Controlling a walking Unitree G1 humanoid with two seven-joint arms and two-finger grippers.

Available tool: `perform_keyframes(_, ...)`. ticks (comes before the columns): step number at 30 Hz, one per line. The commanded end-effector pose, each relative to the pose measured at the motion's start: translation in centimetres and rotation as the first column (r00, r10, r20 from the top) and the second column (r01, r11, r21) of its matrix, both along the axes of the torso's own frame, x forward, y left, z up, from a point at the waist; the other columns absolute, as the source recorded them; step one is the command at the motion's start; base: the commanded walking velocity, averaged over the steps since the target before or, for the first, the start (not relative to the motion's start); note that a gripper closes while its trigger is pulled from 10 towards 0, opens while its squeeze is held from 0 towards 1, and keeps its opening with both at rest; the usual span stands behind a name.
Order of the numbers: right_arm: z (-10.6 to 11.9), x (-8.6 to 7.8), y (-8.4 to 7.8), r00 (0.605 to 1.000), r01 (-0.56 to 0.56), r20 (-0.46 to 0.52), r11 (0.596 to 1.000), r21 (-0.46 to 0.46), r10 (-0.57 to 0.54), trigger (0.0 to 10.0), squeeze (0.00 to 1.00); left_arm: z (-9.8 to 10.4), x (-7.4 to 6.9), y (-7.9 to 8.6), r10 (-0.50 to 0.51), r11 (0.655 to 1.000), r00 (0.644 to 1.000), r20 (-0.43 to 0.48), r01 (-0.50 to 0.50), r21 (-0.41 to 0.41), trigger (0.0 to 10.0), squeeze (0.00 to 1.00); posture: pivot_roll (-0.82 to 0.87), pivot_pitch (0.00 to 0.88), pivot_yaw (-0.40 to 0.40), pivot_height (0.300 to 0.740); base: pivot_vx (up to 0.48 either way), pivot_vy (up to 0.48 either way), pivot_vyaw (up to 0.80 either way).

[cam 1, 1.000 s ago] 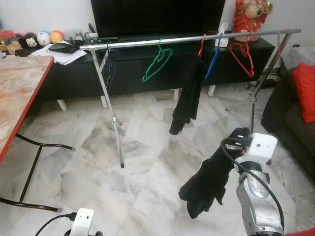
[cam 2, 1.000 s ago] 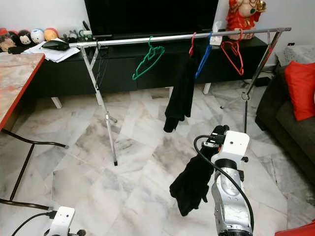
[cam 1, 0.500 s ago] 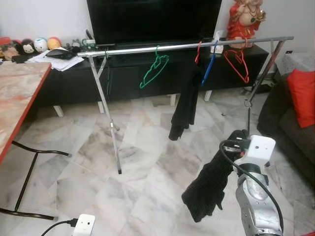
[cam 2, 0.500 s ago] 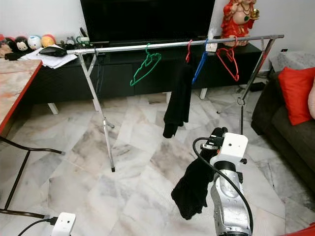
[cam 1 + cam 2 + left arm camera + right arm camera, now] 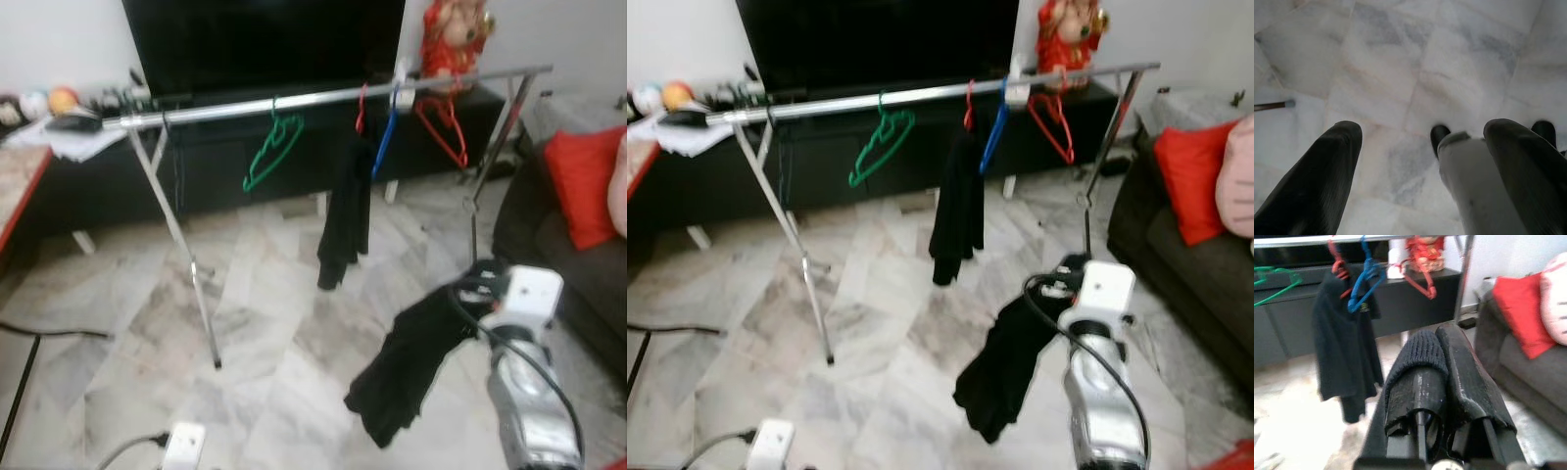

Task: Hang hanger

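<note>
the black garment (image 5: 407, 367) hangs from the right gripper (image 5: 1442, 357), at about 4 o'clock in the head view, low over the marble floor (image 5: 265, 323) and well short of the rail (image 5: 294, 98). in the right wrist view the two fingers are pressed together with a ribbed fold of the cloth pinched over them, so the gripper is closed on the garment; whether a hanger sits inside the cloth i cannot tell. the rail crosses at 12 o'clock, carrying a green hanger (image 5: 272, 147) at about 11, then a red hanger (image 5: 361, 106) with a dark garment (image 5: 345, 220) hanging from it, a blue hanger (image 5: 384, 137) just beside it, and another red hanger (image 5: 443, 127) toward 1 o'clock. behind it stand a black tv (image 5: 265, 44) and a low dark cabinet (image 5: 118, 176); a sofa with a red cushion (image 5: 578, 181) sits at 3 o'clock. the left gripper (image 5: 1420, 171) points down at the floor, fingers spread apart and holding nothing. judging from this, the pick-up is done; what is left is the approach to the rail, the lift, and hooking on, likely in the free stretch between the green and red hangers.
</note>
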State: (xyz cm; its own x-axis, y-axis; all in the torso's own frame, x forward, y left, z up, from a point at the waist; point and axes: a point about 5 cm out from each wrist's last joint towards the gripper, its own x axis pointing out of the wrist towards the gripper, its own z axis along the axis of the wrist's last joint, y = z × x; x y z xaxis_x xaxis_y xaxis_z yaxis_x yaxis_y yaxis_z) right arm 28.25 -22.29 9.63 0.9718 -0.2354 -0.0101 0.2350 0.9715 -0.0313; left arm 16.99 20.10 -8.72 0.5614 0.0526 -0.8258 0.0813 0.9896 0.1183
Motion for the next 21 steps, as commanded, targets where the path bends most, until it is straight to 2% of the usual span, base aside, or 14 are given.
perform_keyframes(1, 0.7, 0.65, 1.33, 0.999, -0.043, 0.03, 0.999, 0.001, 0.043, 10.0, 0.0, 0.0, -0.52, 1.47, 0.03, 0.999, 0.999, -0.021, -0.029, 0.031, 10.0, 0.0, -0.1, 0.0, -0.021, 0.74, 0.307, 0.0, 0.0)
perform_keyframes(21, 0.65, 0.88, 1.47, 0.999, -0.046, 0.026, 0.999, 0.005, 0.045, 10.0, 0.0, 0.01, -0.39, 1.37, 0.029, 0.999, 0.999, -0.026, -0.028, 0.028, 10.0, 0.0, -0.1, 0.0, -0.019, 0.74, 0.311, 0.0, 0.0)
